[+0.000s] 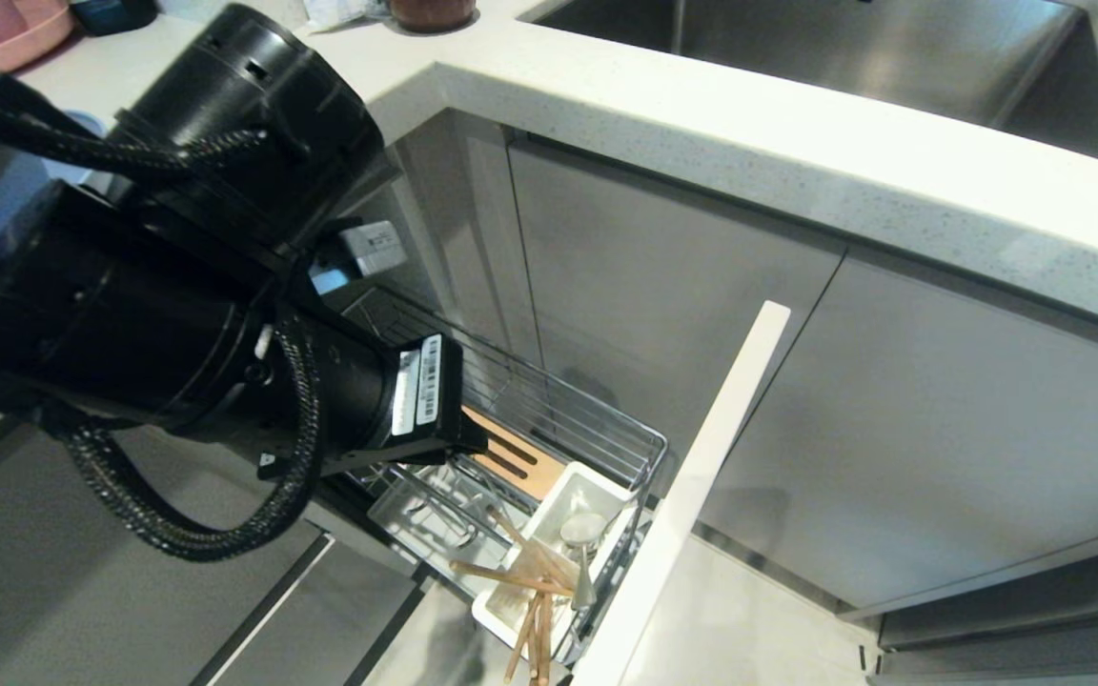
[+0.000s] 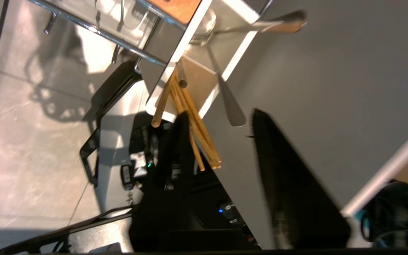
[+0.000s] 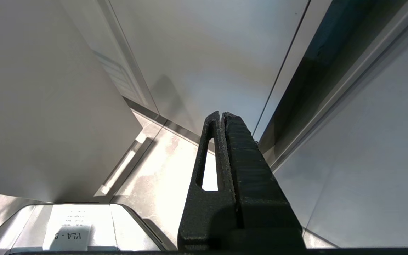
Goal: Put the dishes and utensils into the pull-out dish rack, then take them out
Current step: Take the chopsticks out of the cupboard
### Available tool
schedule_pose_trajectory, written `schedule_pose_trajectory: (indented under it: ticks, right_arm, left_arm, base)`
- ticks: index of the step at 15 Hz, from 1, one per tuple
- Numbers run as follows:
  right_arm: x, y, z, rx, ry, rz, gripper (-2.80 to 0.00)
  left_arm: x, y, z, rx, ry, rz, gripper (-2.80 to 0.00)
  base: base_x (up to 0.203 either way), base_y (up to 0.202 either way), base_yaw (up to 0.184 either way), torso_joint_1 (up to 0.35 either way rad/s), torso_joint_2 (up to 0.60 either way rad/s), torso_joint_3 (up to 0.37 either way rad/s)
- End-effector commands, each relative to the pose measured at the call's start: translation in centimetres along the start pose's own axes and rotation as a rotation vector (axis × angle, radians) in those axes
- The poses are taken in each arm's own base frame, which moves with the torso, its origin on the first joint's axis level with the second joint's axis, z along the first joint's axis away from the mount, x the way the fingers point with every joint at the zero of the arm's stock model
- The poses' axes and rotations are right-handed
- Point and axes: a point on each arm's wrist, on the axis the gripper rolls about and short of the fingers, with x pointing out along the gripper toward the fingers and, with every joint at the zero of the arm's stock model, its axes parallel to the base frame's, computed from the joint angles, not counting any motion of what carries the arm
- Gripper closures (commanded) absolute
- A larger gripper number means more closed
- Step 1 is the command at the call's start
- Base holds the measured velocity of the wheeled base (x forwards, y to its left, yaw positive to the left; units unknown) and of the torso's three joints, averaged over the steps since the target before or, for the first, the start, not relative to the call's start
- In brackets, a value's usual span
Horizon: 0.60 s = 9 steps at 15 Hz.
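With our left gripper (image 2: pixel 221 124) parted (nothing held), a careless reach could knock the leaning chopsticks (image 2: pixel 186 117) from the utensil cup (image 1: pixel 563 543).

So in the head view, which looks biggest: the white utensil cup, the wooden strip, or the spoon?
1. White utensil cup
2. Wooden strip, partly hidden by the left arm, so unsure
3. Spoon, clearly slimmest

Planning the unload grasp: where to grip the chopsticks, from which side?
Probably the free upper ends of the chopsticks, from above and outside the white utensil cup: lower ends sit inside it, tops lean out over its rim, splayed. Left gripper is open beside them.
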Motion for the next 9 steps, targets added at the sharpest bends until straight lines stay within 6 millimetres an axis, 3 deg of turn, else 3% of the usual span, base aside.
schedule_pose_trajectory:
  ticks: [1, 6, 9]
  right_arm:
    - [0.0, 0.0, 0.0, 0.000, -0.002, 0.000, 0.00]
    - [0.0, 0.0, 0.0, 0.000, -0.001, 0.000, 0.00]
    - [0.0, 0.0, 0.0, 0.001, -0.001, 0.000, 0.00]
  left_arm:
    - [3.0, -0.6, 0.0, 0.013, 0.067, 0.057, -2.80]
    - [7.0, -0.6, 0.1, 0.015, 0.154, 0.149, -2.80]
    - [8.4, 0.0, 0.2, 0.044, 0.206, 0.202, -2.80]
  base:
    - [0.000, 0.000, 0.000, 0.000, 0.00, 0.000]
    - [0.000, 0.000, 0.000, 0.000, 0.00, 0.000]
    - [0.000, 0.000, 0.000, 0.000, 0.00, 0.000]
